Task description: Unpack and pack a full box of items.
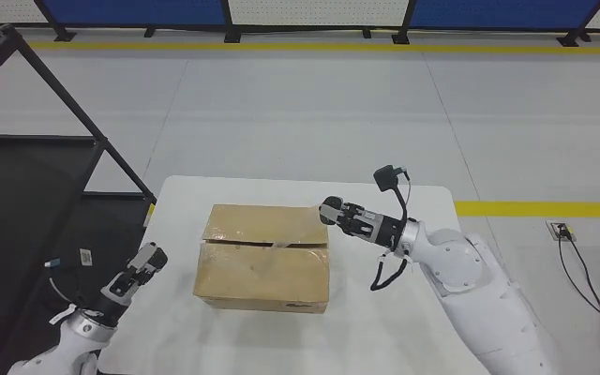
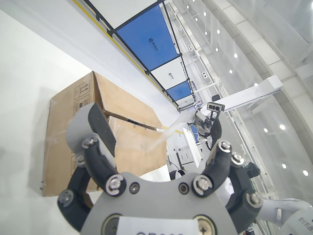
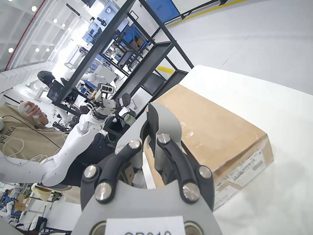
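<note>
**Black rack** [image 1: 56, 178] – stood on the floor off the table's left side.

**Left gripper** [image 1: 150, 258] – positioned well above the table's near left edge, just left of the box and apart from it. The fingers [image 2: 99, 125] are spread wide and nothing is held between them.

**Table** [image 1: 394, 309] – white top, on which the box is placed.

**Cardboard box** [image 1: 265, 262] – set flat near the middle of the table, flaps folded down, with a seam running across the top. A printed label is seen on one side face.

**Tape strip** [image 2: 168, 129] – clear, lifted off the box top at the seam's right end and stretched taut up to the right gripper.

**Right gripper** [image 1: 328, 212] – located at the box's far right corner, just above the top face. The fingers [image 3: 152, 123] are pressed together, and the end of the tape strip is pinched between them.

**Yellow floor line** [image 1: 525, 208] – painted on the floor beyond the table's right side.
</note>
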Motion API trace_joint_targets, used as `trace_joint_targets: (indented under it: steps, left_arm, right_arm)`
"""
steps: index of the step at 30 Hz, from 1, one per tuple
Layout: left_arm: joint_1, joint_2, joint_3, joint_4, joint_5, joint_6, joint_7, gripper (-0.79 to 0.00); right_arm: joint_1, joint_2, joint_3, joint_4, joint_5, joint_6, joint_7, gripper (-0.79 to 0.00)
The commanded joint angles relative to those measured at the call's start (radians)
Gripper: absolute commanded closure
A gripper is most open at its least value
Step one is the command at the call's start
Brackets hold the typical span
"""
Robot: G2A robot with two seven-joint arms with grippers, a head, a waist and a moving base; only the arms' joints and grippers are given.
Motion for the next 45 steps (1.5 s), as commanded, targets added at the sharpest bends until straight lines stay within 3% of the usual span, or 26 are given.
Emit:
trace_joint_targets:
  steps: [1, 6, 12, 16, 21, 26, 35, 39, 45]
  left_arm:
    - [0.017, 0.001, -0.017, 0.017, 0.007, -0.024, 0.008, -0.785]
    - [0.022, 0.003, -0.018, 0.049, 0.059, -0.017, 0.025, -0.785]
    - [-0.037, 0.015, 0.004, 0.091, -0.021, 0.034, -0.152, -0.785]
    - [-0.093, 0.028, 0.022, 0.119, -0.037, 0.114, -0.293, -0.785]
    - [-0.159, 0.038, 0.063, 0.157, 0.007, 0.193, -0.362, -0.785]
    - [-0.180, 0.045, 0.083, 0.175, 0.036, 0.206, -0.380, -0.785]
    - [-0.089, 0.049, 0.021, 0.140, 0.005, 0.093, -0.291, -0.785]
    - [-0.081, 0.051, 0.018, 0.118, -0.016, 0.096, -0.289, -0.785]
    - [-0.089, 0.054, 0.023, 0.123, -0.071, 0.096, -0.290, -0.785]
  right_arm:
    - [0.000, 0.000, 0.000, 0.000, 0.000, 0.000, 0.000, 0.000]
    - [-0.014, -0.001, -0.005, -0.021, 0.002, -0.045, -0.024, 0.000]
    - [-0.042, 0.005, 0.025, -0.075, -0.056, -0.190, -0.094, 0.000]
    - [-0.058, 0.009, 0.031, -0.108, -0.085, -0.294, -0.117, 0.000]
    - [-0.047, 0.008, 0.024, -0.114, -0.130, -0.464, -0.159, 0.000]
    - [-0.044, 0.007, 0.029, -0.108, -0.140, -0.491, -0.199, 0.000]
    - [-0.052, 0.006, 0.030, -0.123, -0.147, -0.491, -0.218, 0.000]
    - [-0.039, 0.004, 0.034, -0.142, -0.215, -0.587, -0.270, 0.000]
    - [0.003, 0.001, -0.009, -0.195, -0.357, -0.587, -0.377, 0.000]
